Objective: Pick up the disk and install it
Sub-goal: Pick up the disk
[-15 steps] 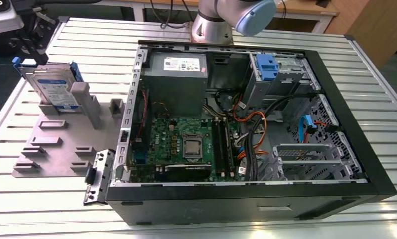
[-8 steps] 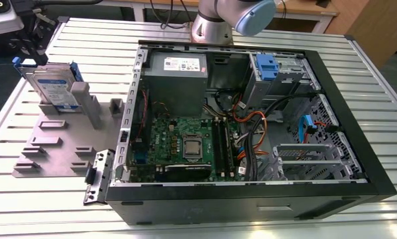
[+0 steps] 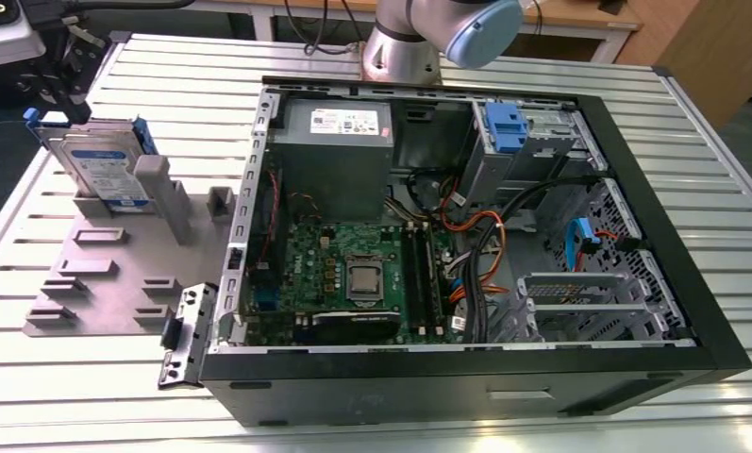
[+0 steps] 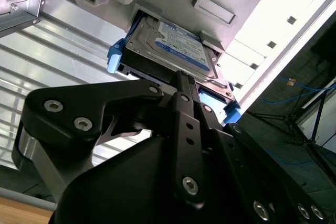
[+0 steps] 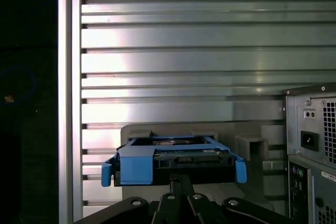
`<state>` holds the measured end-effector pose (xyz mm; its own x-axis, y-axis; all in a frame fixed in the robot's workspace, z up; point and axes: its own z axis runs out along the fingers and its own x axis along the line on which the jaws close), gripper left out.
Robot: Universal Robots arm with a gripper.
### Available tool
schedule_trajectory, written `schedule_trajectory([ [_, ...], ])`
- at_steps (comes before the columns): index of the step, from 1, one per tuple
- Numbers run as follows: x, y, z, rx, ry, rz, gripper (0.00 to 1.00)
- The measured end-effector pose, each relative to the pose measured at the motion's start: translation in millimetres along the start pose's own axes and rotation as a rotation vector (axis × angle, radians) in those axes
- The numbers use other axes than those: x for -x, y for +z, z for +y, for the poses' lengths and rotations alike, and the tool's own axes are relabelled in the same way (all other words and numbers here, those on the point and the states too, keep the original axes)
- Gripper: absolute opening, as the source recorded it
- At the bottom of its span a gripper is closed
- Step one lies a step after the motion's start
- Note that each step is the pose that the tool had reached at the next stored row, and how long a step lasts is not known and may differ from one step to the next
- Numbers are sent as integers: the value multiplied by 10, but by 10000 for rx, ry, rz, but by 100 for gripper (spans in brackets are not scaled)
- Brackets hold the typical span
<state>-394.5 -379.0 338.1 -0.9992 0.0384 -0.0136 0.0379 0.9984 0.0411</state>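
Observation:
The disk (image 3: 99, 165), silver with a white-and-blue label and a blue frame, stands on edge in a slot of a grey holder plate (image 3: 111, 255) at the exterior view's left. My gripper (image 3: 58, 94) hangs just above its top edge. In both wrist views the black fingers lie together with no gap between them. Their tips (image 4: 181, 77) reach the edge of the disk (image 4: 173, 45). In the first wrist view my gripper (image 5: 178, 181) sits at the middle of the blue-framed edge of the disk (image 5: 173, 156). The fingers pinch no part of the frame.
An open computer case (image 3: 715, 311) lies to the exterior view's right of the holder, with a grey power supply box (image 3: 335, 142), a motherboard (image 3: 350, 274) and a drive bay with a blue latch (image 3: 508, 127). The arm's base (image 3: 408, 47) stands behind it. Everything rests on a slatted metal table (image 3: 99, 377).

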Motion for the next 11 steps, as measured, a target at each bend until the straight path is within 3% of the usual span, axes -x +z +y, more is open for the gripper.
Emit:
schedule_trajectory([
  [4, 0, 0, 0, 3, -186, 7, 11],
  [11, 0, 3, 0, 19, -1366, 56, 11],
])
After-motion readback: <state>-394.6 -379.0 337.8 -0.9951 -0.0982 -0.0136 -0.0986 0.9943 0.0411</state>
